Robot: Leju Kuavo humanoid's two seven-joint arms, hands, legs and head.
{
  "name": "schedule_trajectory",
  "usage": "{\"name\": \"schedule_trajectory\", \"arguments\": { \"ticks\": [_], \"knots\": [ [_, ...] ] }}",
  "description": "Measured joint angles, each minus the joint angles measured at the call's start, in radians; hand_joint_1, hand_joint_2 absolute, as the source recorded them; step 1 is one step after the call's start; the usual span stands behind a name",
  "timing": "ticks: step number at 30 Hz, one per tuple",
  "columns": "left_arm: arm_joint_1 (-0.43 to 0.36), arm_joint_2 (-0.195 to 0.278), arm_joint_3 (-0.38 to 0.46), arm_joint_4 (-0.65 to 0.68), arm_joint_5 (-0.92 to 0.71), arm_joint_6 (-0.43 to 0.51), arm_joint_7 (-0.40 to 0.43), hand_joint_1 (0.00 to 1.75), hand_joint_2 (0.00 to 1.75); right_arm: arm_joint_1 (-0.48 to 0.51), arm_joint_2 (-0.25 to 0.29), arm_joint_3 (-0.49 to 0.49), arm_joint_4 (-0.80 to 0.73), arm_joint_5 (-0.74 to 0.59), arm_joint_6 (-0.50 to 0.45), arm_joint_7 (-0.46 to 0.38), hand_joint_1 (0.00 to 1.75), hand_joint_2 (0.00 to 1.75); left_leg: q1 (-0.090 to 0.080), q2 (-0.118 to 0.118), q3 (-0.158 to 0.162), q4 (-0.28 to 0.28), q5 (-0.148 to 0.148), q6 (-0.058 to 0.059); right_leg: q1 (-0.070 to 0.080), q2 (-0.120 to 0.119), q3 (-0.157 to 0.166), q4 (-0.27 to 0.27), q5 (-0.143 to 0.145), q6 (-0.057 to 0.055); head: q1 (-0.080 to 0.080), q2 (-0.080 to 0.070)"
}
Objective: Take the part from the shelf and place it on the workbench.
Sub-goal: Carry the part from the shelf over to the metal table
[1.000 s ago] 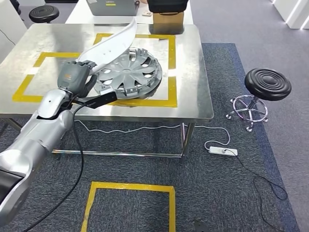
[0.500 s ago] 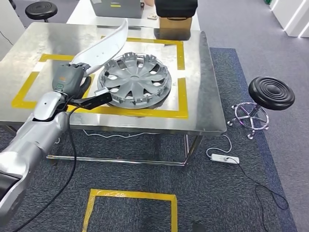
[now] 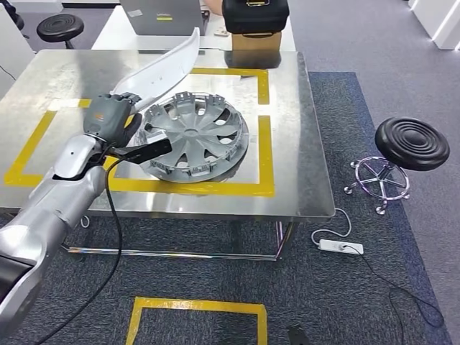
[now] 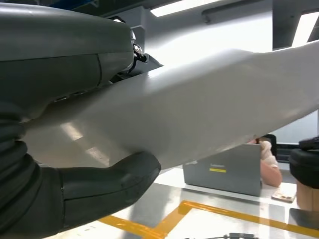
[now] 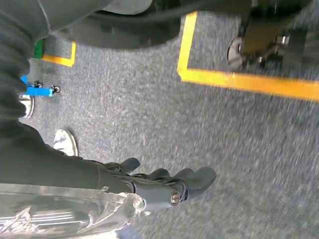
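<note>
- My left hand (image 3: 111,117) grips the long curved white plastic part (image 3: 162,68), raised over the steel counter (image 3: 295,144).
- A grey round wheel cover (image 3: 191,141) lies inside the counter's yellow tape square (image 3: 264,136), beside that hand.
- My right hand (image 5: 165,186) hangs above grey carpet (image 5: 233,144), fingers loosely apart, holding nothing.
- A black round stool (image 3: 411,144) stands right of the counter.

White part (image 3: 162,66), yellow-taped steel workbench (image 3: 295,144)
</note>
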Motion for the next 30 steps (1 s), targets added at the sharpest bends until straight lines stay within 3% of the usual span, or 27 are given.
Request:
{"name": "schedule_trajectory", "arguments": {
  "ticks": [2, 3, 4, 6, 8, 10, 13, 16, 23, 30],
  "knots": [
    [0.010, 0.004, 0.000, 0.000, -0.002, 0.004, 0.002, 1.75, 1.75, 0.001, 0.001, 0.000, 0.000, 0.008, 0.002, 0.006, 0.00, 1.75, 0.001, 0.000, -0.071, 0.076, -0.030, -0.006, -0.001, 0.003, 0.014, 0.000, -0.013, -0.001, 0.000, 0.000],
    [0.016, 0.008, 0.000, 0.000, -0.004, 0.007, 0.002, 1.75, 1.75, 0.001, 0.001, 0.001, 0.000, 0.013, 0.002, 0.010, 0.00, 1.75, 0.003, 0.000, -0.086, 0.070, -0.016, -0.007, -0.002, 0.006, 0.022, 0.001, -0.020, 0.001, 0.000, 0.000],
    [0.020, 0.013, 0.000, 0.000, -0.006, 0.010, 0.003, 1.75, 1.75, 0.001, 0.001, 0.001, 0.000, 0.019, 0.003, 0.014, 0.00, 1.75, 0.004, 0.001, -0.084, 0.032, 0.023, -0.009, -0.003, 0.008, 0.032, 0.001, -0.028, 0.004, 0.000, 0.000],
    [0.023, 0.024, 0.000, 0.000, -0.008, 0.015, 0.003, 1.75, 1.75, 0.000, 0.003, 0.002, 0.000, 0.024, 0.003, 0.019, 0.00, 1.75, 0.009, 0.003, -0.056, -0.093, 0.129, -0.013, -0.003, 0.012, 0.047, 0.006, -0.046, 0.013, 0.000, 0.000],
    [0.024, 0.032, 0.000, -0.001, -0.012, 0.017, 0.001, 1.75, 1.75, 0.001, 0.003, 0.002, 0.000, 0.026, 0.004, 0.021, 0.00, 1.75, 0.010, 0.005, -0.037, -0.177, 0.180, -0.005, 0.000, 0.013, 0.049, 0.013, -0.061, 0.024, 0.000, 0.000],
    [0.028, 0.037, -0.001, -0.002, -0.020, 0.013, 0.000, 1.75, 1.75, 0.001, 0.003, 0.002, 0.000, 0.027, 0.004, 0.022, 0.00, 1.75, 0.010, 0.004, -0.035, -0.192, 0.182, 0.008, 0.002, 0.012, 0.045, 0.015, -0.068, 0.025, 0.001, 0.000],
    [0.029, 0.044, -0.002, -0.002, -0.035, -0.003, 0.005, 1.75, 1.75, 0.001, 0.003, 0.002, 0.000, 0.029, 0.005, 0.023, 0.00, 1.75, 0.009, -0.001, -0.036, -0.194, 0.187, 0.011, 0.004, 0.009, 0.050, 0.010, -0.069, 0.009, 0.001, 0.000],
    [0.021, 0.053, -0.005, 0.002, -0.054, -0.029, 0.025, 1.75, 1.75, -0.001, 0.004, 0.004, 0.000, 0.033, 0.006, 0.023, 0.00, 1.75, 0.009, -0.003, -0.036, -0.194, 0.183, 0.018, 0.004, 0.007, 0.056, 0.001, -0.069, 0.009, 0.002, 0.000],
    [-0.033, 0.104, -0.016, 0.059, -0.082, -0.042, 0.061, 1.75, 1.75, -0.005, 0.006, 0.005, 0.000, 0.039, 0.007, 0.027, 0.00, 1.75, 0.006, -0.003, -0.036, -0.194, 0.181, 0.023, 0.000, 0.007, 0.058, -0.005, -0.069, 0.037, 0.000, 0.000],
    [-0.060, 0.145, -0.018, 0.099, -0.093, -0.036, 0.116, 1.75, 1.75, -0.007, 0.006, 0.006, 0.000, 0.045, 0.010, 0.029, 0.00, 1.75, 0.009, -0.003, -0.035, -0.195, 0.186, 0.020, 0.004, 0.006, 0.056, -0.001, -0.069, 0.039, 0.001, 0.000]
  ]
}}
